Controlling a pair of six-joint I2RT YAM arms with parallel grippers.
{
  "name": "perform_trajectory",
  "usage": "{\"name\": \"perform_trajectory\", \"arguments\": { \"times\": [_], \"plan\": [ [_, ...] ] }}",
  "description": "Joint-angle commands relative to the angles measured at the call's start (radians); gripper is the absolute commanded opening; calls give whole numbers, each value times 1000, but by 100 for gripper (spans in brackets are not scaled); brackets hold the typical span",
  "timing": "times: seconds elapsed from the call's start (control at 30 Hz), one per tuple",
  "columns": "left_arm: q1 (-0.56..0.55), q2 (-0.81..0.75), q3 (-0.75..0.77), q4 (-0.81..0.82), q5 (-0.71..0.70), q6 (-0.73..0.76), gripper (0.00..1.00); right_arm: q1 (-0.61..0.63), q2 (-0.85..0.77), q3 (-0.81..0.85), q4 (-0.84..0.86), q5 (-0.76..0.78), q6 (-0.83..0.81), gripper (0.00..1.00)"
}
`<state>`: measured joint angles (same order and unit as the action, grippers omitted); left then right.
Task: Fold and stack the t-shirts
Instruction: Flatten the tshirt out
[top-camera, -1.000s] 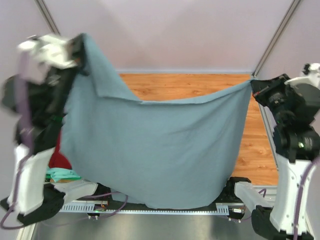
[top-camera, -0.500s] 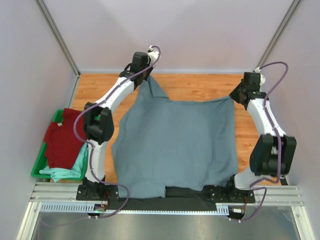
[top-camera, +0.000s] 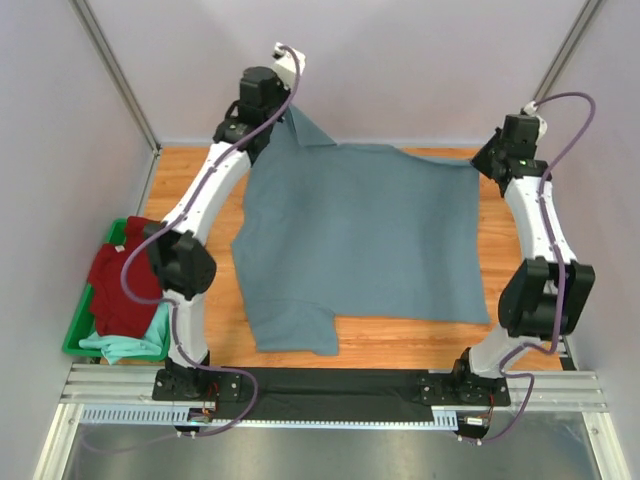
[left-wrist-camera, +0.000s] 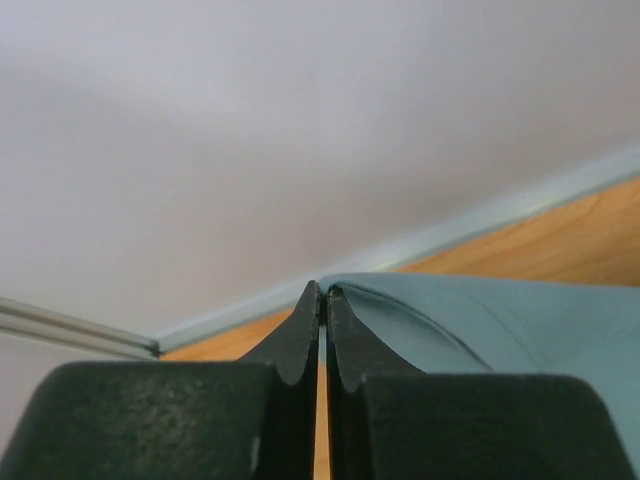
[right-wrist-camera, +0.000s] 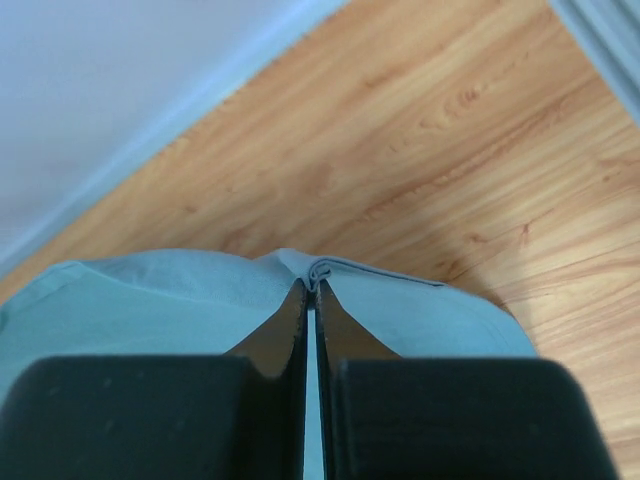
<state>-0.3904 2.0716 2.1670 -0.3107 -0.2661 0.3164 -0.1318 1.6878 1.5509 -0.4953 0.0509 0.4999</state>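
On the table (top-camera: 400, 340), grippers (top-camera: 290, 113) (top-camera: 478, 160) pinch tee's (top-camera: 370, 240) far corners.

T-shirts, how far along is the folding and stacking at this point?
Done: the grey-blue shirt lies spread almost flat on the table. In hand: the left gripper and right gripper are each shut on one of its far corners. Left: no fold is made yet, the dark red shirt and mint-green shirt lie heaped in the green bin, and no stack exists.

Both arms (top-camera: 205, 190) (top-camera: 540, 220) outstretched, jaws clamped
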Motion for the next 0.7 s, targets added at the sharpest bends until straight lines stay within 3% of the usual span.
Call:
{"name": "perform_trajectory", "arguments": {
  "times": [0.0, 0.37, 0.67],
  "plan": [
    [2, -299, 4, 81, 63, -20, 0, 0, -216, 66, -43, -13, -27, 0],
    [1, -782, 53, -119, 312, -91, 0, 0, -744, 28, -201, -91, -44, 0],
    [1, -1019, 98, -114, 435, -191, 0, 0, -924, 193, -301, -145, -17, 0]
  ]
}}
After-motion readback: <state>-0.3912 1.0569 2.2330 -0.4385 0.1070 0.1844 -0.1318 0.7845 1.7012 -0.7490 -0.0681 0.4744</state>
